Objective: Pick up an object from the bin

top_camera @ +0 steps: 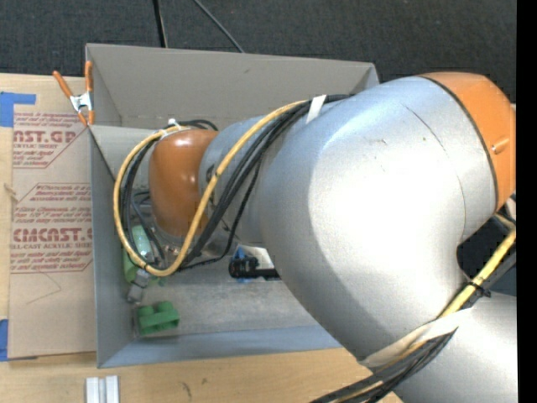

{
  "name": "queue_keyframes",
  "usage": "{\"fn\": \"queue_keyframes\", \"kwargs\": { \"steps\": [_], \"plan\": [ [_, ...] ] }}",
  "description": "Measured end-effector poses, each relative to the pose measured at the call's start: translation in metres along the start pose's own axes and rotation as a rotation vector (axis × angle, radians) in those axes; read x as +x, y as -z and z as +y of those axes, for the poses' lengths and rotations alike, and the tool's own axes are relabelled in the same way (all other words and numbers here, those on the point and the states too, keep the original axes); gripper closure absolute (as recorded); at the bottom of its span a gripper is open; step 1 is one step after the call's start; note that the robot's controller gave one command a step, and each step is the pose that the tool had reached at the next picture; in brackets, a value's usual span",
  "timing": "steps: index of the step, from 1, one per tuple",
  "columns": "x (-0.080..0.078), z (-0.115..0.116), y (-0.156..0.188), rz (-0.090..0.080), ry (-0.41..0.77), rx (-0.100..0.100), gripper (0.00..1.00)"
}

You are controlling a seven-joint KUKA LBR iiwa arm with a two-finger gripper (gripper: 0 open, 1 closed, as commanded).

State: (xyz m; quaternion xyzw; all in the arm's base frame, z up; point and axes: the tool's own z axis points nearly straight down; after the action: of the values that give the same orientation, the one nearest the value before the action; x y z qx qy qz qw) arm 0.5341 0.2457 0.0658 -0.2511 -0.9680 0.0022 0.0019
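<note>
My gripper sits by the bin's left wall, lower left of the frame, below the orange wrist cover. I can't make out whether it is parted or closed. A pale green piece lies against it. A green block lies just below, and a blue part to the right.

A: Where's the camera looking from?
B: Up above the bin, tipped a bit to one side, so it looks down past the arm onto the gripper
A: Close in?
B: Close enough that the arm, reaching in from the right of the gripper, looms large; the bin's far wall lies beyond the gripper, its near wall on this side of it
</note>
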Motion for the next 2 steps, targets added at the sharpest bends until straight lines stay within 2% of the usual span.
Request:
{"fn": "queue_keyframes", "kwargs": {
  "steps": [1, 2],
  "plan": [
    [-0.0002, -0.0004, -0.0008, -0.003, 0.001, -0.004, 0.0],
    [-0.0014, -0.0022, -0.0009, -0.004, -0.002, -0.001, 1.0]
  ]
}}
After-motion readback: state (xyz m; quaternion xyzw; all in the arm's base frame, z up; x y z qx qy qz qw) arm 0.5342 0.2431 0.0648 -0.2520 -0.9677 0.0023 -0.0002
